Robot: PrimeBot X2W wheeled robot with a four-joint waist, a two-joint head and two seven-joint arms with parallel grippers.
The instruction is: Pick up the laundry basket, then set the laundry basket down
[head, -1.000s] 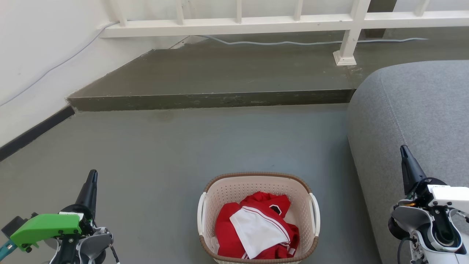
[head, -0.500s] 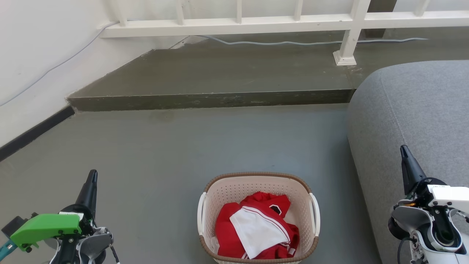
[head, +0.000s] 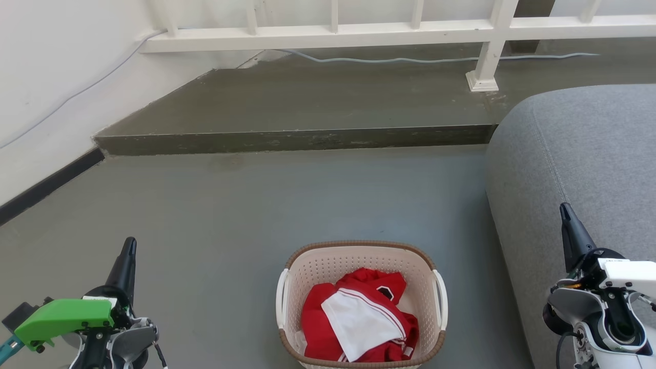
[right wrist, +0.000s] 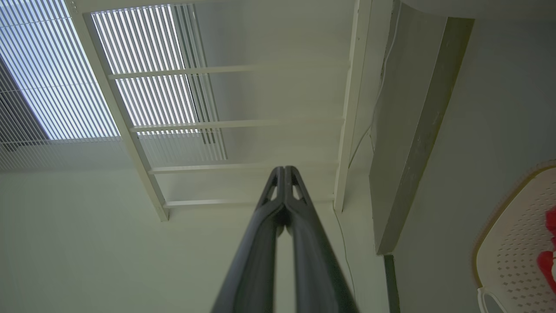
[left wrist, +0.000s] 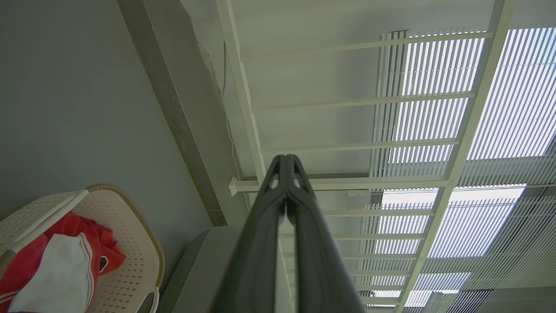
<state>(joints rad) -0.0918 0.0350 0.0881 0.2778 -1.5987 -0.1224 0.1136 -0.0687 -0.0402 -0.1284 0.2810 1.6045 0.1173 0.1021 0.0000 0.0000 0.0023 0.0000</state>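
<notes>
Laundry basket (head: 359, 264) on grey floor (head: 307, 195), sofa (head: 589, 154) near its right rim; left gripper (head: 129, 242), right gripper (head: 564, 207) apart (fingers (left wrist: 260, 226) closed, empty)

Cream perforated plastic laundry basket (head: 333, 264) with brown rim is sitting on grey floor (head: 230, 215), holding red-and-white clothing (head: 359, 320).

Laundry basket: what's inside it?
Red clothing with a white piece on top lies in the laundry basket. Anything beneath the clothes, and most of the basket's bottom, is covered.
</notes>
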